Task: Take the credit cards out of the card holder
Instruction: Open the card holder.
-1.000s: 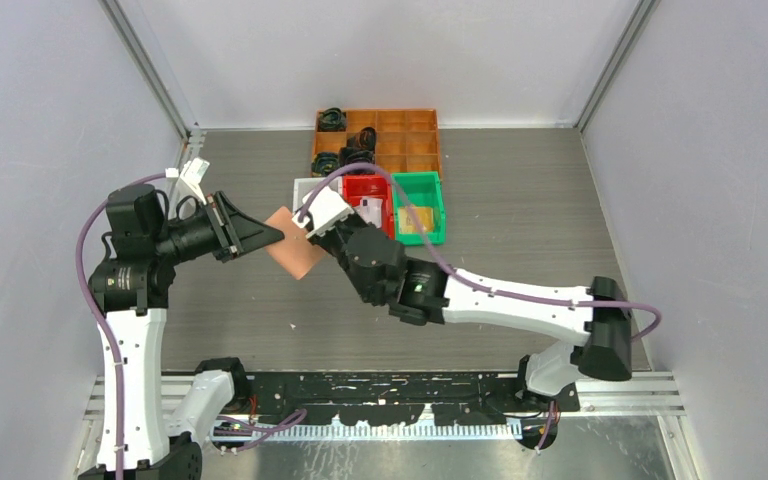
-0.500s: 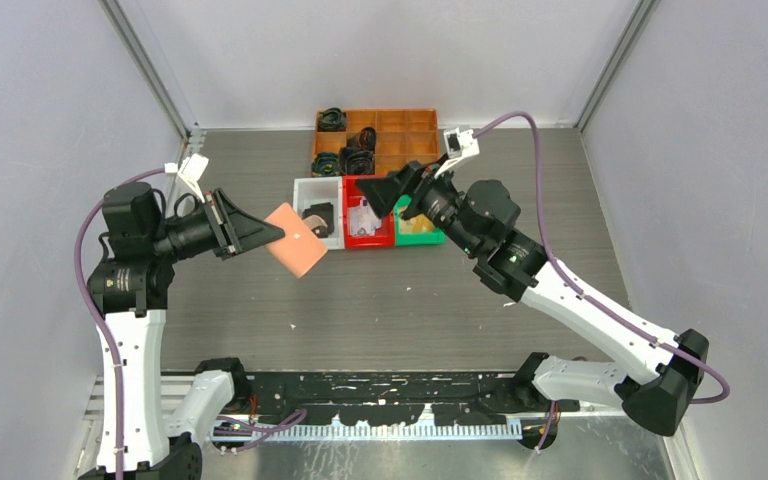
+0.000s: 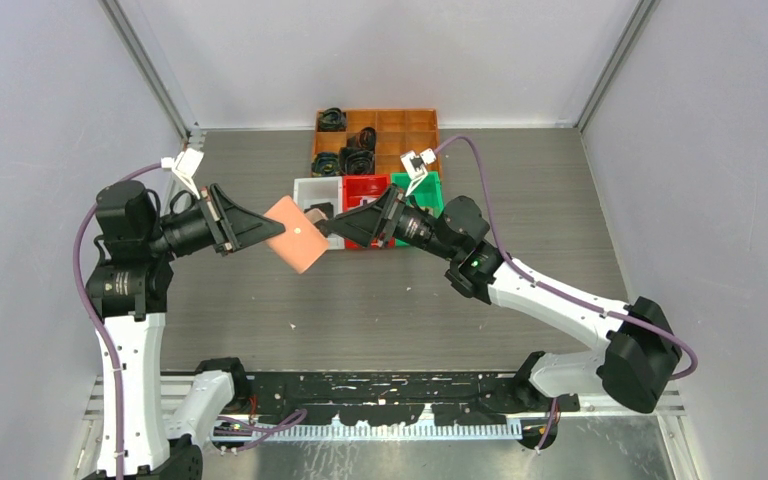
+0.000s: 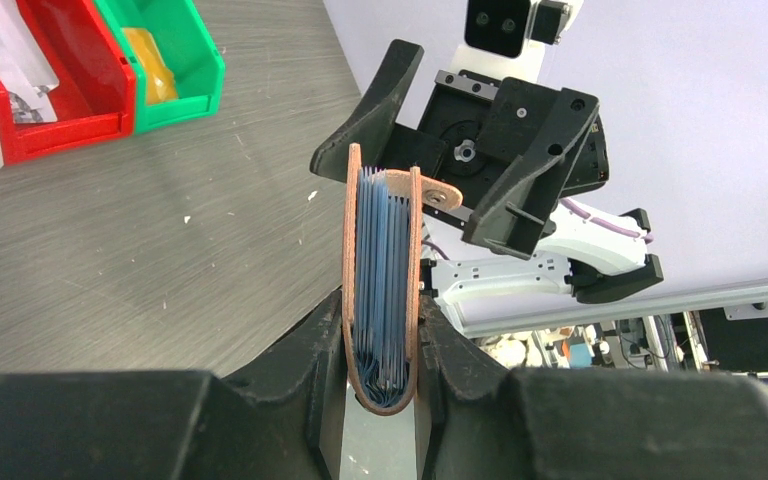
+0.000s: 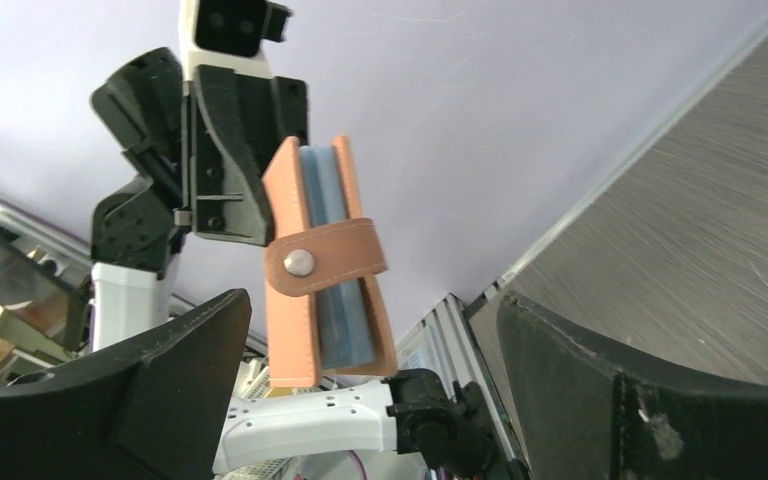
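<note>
My left gripper is shut on the card holder, a tan-pink wallet held above the table. Its folded end sits between the fingers, and grey-blue pockets show edge-on. The strap tab lies unsnapped across its open end. My right gripper stands wide open just right of the card holder, its jaws aimed at that end and touching nothing. A whitish thing lies in the red bin and an orange-yellow one lies in the green bin. No card edge is distinguishable inside the pockets.
White, red and green bins stand in a row behind the grippers. An orange divided tray behind them holds black coiled bundles. Grey walls close in the table on both sides and at the back.
The right gripper left the card holder, swung over the bins and opened, then came back to the holder with open jaws. The left gripper kept its grip, shifting slightly.
</note>
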You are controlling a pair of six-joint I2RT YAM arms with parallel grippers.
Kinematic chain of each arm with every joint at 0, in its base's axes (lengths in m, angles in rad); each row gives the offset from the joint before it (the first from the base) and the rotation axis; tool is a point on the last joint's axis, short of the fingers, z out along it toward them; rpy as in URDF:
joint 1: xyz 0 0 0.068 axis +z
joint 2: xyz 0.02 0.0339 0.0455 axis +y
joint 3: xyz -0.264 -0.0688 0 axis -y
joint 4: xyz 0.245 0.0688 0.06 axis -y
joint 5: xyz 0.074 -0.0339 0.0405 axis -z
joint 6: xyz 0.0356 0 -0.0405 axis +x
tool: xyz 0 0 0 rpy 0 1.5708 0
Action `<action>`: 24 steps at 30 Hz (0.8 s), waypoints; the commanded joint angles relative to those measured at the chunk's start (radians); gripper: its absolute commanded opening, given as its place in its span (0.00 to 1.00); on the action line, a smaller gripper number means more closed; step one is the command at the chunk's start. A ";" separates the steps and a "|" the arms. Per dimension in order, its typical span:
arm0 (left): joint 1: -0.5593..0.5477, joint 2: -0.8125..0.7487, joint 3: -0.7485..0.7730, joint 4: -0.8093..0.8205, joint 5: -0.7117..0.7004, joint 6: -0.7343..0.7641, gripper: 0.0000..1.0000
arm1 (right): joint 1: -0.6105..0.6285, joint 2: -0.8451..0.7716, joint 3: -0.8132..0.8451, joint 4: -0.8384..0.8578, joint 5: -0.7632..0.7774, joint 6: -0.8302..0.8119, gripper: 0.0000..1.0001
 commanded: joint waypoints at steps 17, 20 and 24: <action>-0.002 -0.020 0.071 0.111 0.077 -0.085 0.00 | 0.075 0.104 0.042 0.370 0.105 -0.015 0.49; -0.003 -0.022 0.069 0.103 0.082 -0.075 0.00 | 0.074 0.096 0.051 0.375 0.107 0.000 0.50; -0.003 -0.025 0.056 0.112 0.088 -0.080 0.00 | 0.074 0.100 0.072 0.377 0.090 0.019 0.54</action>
